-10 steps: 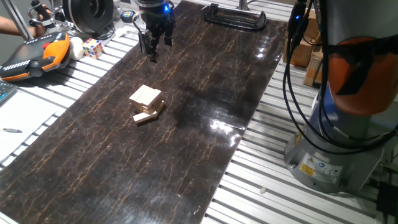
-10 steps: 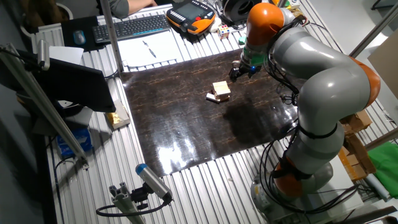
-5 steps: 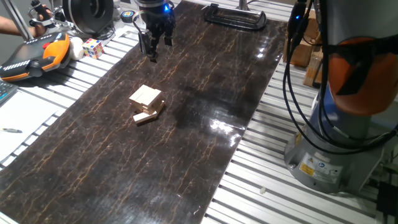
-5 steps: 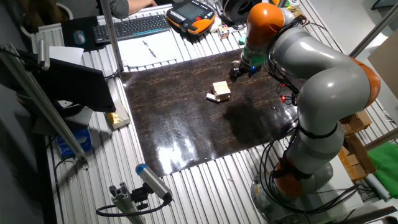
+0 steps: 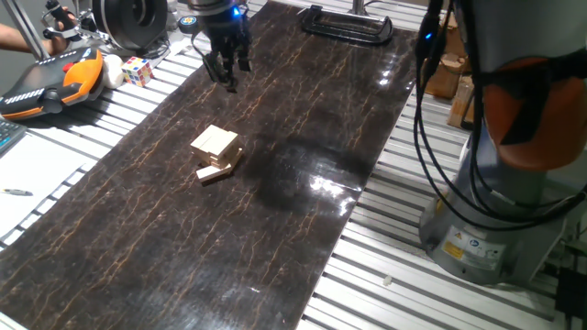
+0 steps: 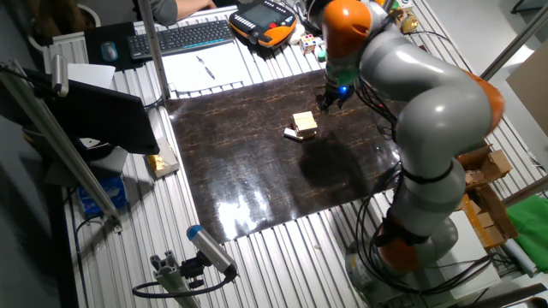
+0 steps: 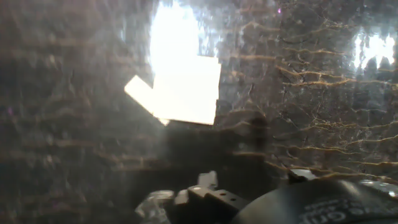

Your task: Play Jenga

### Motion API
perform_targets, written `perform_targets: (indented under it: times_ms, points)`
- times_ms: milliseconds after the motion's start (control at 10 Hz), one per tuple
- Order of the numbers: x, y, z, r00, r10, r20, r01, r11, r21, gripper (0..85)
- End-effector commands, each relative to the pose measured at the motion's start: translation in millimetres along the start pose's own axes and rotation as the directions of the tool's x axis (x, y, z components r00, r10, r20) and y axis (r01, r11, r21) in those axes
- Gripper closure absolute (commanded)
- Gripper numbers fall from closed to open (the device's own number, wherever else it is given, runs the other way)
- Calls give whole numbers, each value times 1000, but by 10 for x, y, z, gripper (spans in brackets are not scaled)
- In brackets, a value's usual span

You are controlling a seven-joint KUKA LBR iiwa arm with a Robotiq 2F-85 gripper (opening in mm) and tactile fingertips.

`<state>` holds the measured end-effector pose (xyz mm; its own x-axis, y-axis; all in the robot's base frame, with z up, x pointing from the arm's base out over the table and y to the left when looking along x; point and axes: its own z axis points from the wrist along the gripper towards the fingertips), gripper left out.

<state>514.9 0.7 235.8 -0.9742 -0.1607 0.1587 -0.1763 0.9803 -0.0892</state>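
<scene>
The Jenga stack (image 5: 216, 144) is a low pile of pale wooden blocks on the dark marble-patterned mat (image 5: 303, 119), with a loose block (image 5: 212, 173) lying against its near side. In the other fixed view the Jenga stack (image 6: 305, 122) sits mid-mat with the loose block (image 6: 292, 133) at its left. My gripper (image 5: 226, 81) hangs above the mat behind the stack, apart from it, fingers slightly apart and empty. It also shows as my gripper (image 6: 324, 104), just right of the stack. In the hand view the stack (image 7: 186, 90) is a glaring white patch ahead.
A multicoloured cube (image 5: 138, 71) and an orange teach pendant (image 5: 50, 82) lie left of the mat. A black clamp (image 5: 347, 23) sits at the mat's far end. The arm's base (image 5: 495, 229) stands at the right. A keyboard (image 6: 184, 36) and paper (image 6: 204, 64) lie beyond the mat.
The arm's upper links have swung leftward and the gripper has turned a little. The blocks have not moved.
</scene>
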Motion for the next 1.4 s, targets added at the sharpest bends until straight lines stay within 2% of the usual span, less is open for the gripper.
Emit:
perform_targets:
  times_ms: [0,500,900,1300]
  points:
    - [0,0,0,970,-74,-233,77,997,7,843]
    - [3,-9,2,963,-142,-231,142,990,-16,843]
    - [2,-6,1,957,-171,-233,171,985,-21,843]
    - [4,-11,2,967,-122,-225,121,992,-16,843]
